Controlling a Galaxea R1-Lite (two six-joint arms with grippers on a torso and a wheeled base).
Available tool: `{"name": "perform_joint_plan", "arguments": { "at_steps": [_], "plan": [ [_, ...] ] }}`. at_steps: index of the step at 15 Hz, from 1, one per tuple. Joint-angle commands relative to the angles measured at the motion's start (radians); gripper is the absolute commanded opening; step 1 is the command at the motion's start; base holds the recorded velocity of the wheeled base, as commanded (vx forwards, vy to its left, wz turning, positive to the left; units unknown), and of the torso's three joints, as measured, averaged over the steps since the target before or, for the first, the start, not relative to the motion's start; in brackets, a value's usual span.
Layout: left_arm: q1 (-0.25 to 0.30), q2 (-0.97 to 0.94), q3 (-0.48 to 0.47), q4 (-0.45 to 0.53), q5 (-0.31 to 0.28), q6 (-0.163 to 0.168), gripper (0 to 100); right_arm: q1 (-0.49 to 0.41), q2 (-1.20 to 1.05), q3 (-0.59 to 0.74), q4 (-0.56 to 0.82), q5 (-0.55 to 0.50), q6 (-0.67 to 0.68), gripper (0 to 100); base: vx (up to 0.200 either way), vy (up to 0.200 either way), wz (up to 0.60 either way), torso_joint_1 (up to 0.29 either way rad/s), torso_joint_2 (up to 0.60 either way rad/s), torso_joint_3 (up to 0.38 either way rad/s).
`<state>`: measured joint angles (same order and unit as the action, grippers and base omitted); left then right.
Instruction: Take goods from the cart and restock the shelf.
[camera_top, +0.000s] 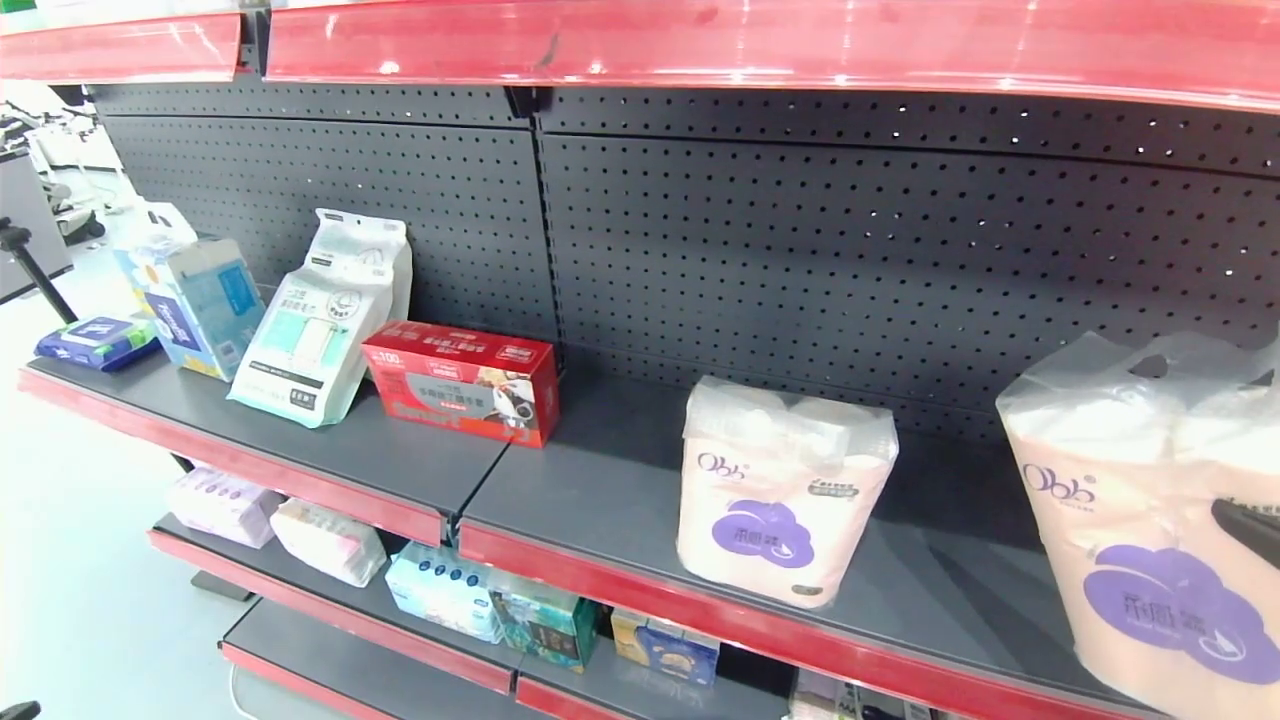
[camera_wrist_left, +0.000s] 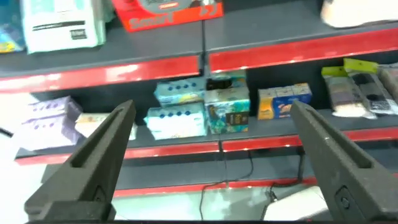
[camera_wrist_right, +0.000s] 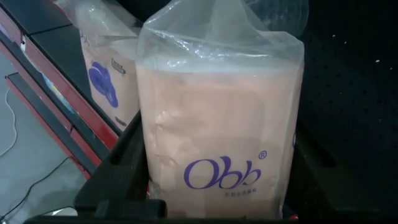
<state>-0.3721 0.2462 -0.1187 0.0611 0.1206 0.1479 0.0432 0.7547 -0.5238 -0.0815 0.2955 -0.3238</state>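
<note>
At the right front edge of the shelf (camera_top: 590, 480), the right gripper (camera_wrist_right: 214, 186) clamps the upright paper pack (camera_wrist_right: 217, 106) between its jaws; the left gripper (camera_wrist_left: 208, 155) gapes wide, empty.

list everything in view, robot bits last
shelved toilet paper pack: 1, peach with purple print, upper shelf
held toilet paper pack: 1, same colours, shelf's right end
red box: 1, red, upper shelf middle
white pouch: 1, white-green, left of red box
tissue pack: 1, blue-white, left of pouch
wipes pack: 1, dark blue, flat at left end
lilac pack: 1, lilac, lower shelf left
pink pack: 1, pale pink, beside it
light blue packs: 2, stacked, lower shelf
teal box: 1, teal, right of them
yellow-blue box: 1, next right
left gripper: 1, black, open, before lower shelves
right gripper: 1, black, shut on held toilet paper pack
</note>
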Motion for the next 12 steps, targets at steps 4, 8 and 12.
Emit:
{"name": "perform_joint_plan", "arguments": {
  "at_steps": [4,8,12],
  "plan": [
    [0.110,-0.154,0.036,0.059,0.099,-0.083,100,0.000,0.003,-0.004,0.000,0.001,-0.006,0,0.000,0.000,0.00,0.000,0.00,0.000],
    [0.286,-0.107,0.034,0.060,0.131,-0.090,100,0.000,0.003,-0.005,0.000,-0.001,-0.006,0,0.000,0.000,0.00,0.000,0.00,0.000],
    [0.501,-0.096,0.034,0.060,0.137,-0.099,100,0.000,0.009,-0.005,0.000,-0.001,-0.006,0,0.000,0.000,0.00,0.000,0.00,0.000]
  ]
}}
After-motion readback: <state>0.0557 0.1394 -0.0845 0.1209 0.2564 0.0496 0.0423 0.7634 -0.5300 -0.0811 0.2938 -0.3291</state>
